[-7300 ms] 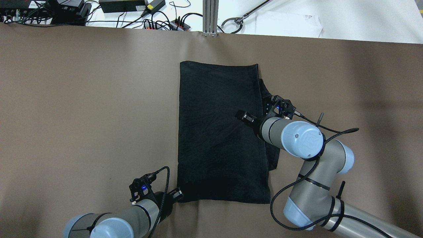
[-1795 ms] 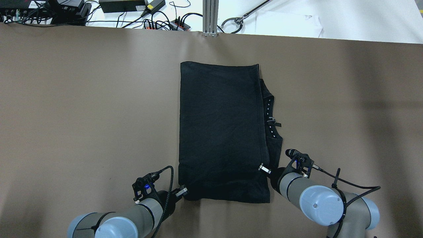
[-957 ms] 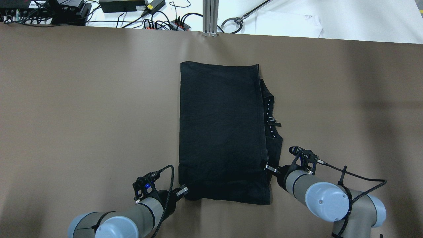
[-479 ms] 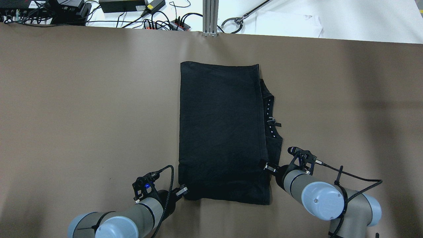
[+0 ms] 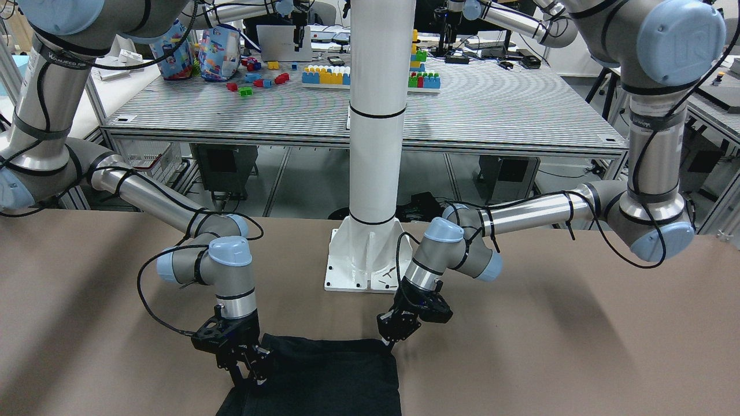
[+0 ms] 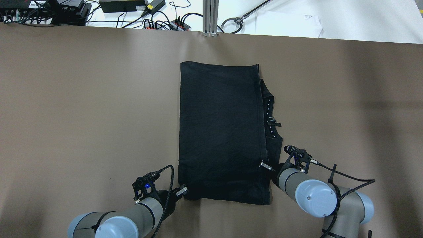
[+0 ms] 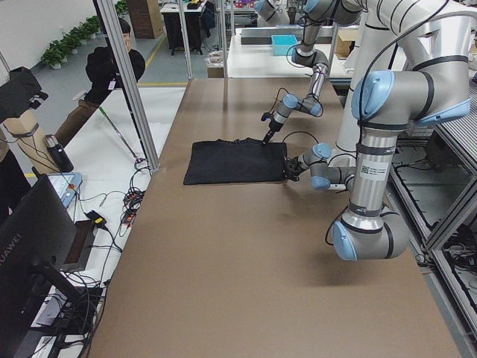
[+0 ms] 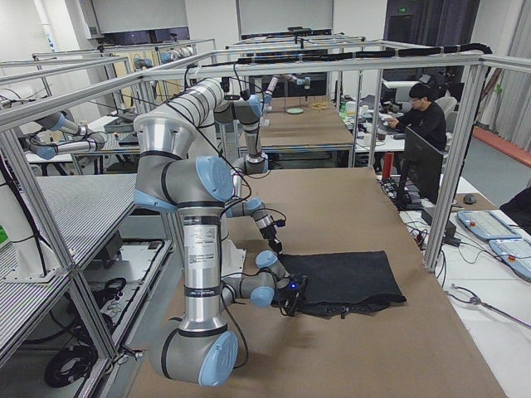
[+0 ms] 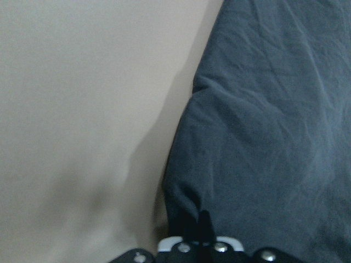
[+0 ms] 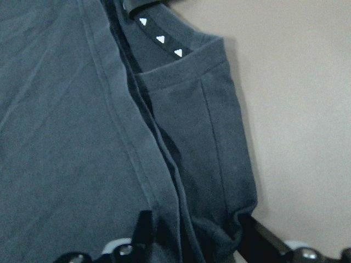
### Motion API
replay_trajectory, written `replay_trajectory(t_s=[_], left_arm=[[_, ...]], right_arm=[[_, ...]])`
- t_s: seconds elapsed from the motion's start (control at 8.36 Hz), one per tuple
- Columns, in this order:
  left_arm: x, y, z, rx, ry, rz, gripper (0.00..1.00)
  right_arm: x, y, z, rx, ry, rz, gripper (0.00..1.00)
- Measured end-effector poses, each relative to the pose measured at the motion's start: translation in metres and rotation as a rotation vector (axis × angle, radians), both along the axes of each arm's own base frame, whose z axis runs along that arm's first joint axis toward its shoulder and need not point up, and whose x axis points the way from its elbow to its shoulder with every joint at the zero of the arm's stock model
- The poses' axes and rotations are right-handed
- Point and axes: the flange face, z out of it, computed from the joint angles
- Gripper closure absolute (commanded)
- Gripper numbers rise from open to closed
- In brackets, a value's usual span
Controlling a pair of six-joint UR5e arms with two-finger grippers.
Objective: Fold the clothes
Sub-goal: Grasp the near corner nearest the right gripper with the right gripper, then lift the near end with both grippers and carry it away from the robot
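Observation:
The black garment (image 6: 221, 132) lies flat as a tall rectangle mid-table, its collar band with white triangles (image 6: 270, 115) sticking out along the right edge. My left gripper (image 6: 183, 191) is at the near-left corner. In the left wrist view (image 9: 200, 230) its fingers are shut on bunched fabric (image 9: 263, 137). My right gripper (image 6: 266, 166) is low at the right edge near the near-right corner. In the right wrist view (image 10: 194, 230) its fingers are apart, with the layered hem (image 10: 66, 137) between them. Both grippers show in the front view: left (image 5: 388, 342), right (image 5: 248, 375).
Brown table surface (image 6: 82, 115) spreads wide on both sides of the garment. An aluminium post (image 6: 210, 18) and cables with power bricks (image 6: 132, 6) sit beyond the far edge. The robot's white pedestal (image 5: 364, 254) stands at the near edge.
The right gripper came back from the middle of the garment's right edge to near the near-right corner, then edged slightly left onto the hem. The left gripper stayed at its corner.

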Motion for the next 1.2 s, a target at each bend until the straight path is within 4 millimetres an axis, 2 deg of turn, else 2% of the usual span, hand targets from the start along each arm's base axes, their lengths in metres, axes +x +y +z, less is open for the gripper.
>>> replay_trajectory(t_s=[0.12, 0.84, 1.08, 1.2], left_arm=[[0.000, 0.000, 0.000, 0.000, 0.000, 0.001, 1.00], [-0.007, -0.005, -0.008, 0.019, 0.006, 0.010, 1.00], [-0.029, -0.005, -0.028, 0.043, 0.041, 0.058, 1.00], [-0.051, 0.000, -0.042, 0.050, 0.078, 0.084, 1.00]], right_arm=[[0.003, 0.000, -0.007, 0.004, -0.013, 0.002, 1.00], [0.015, 0.005, -0.024, 0.014, -0.046, 0.000, 1.00], [0.026, 0.014, -0.050, 0.014, -0.054, -0.012, 1.00], [0.034, 0.032, -0.071, 0.006, -0.063, -0.031, 1.00]])
